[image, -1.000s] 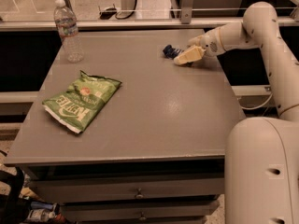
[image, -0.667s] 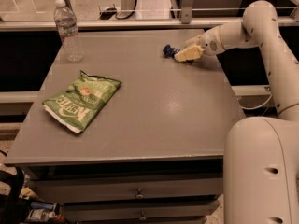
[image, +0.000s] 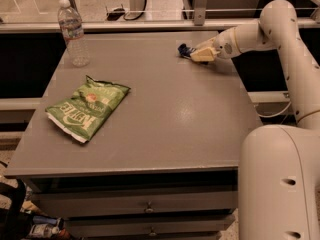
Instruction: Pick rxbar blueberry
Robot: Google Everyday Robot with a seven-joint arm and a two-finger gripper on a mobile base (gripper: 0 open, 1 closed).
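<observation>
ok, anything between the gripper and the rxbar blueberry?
Nothing visible. The gripper is right at the rxbar blueberry near the far edge of the table, partly covering it. The chip bag and water bottle sit well away.

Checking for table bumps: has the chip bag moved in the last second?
No. The chip bag holds the same spot relative to the water bottle. The claw is at the table's far right, at the rxbar blueberry.
</observation>
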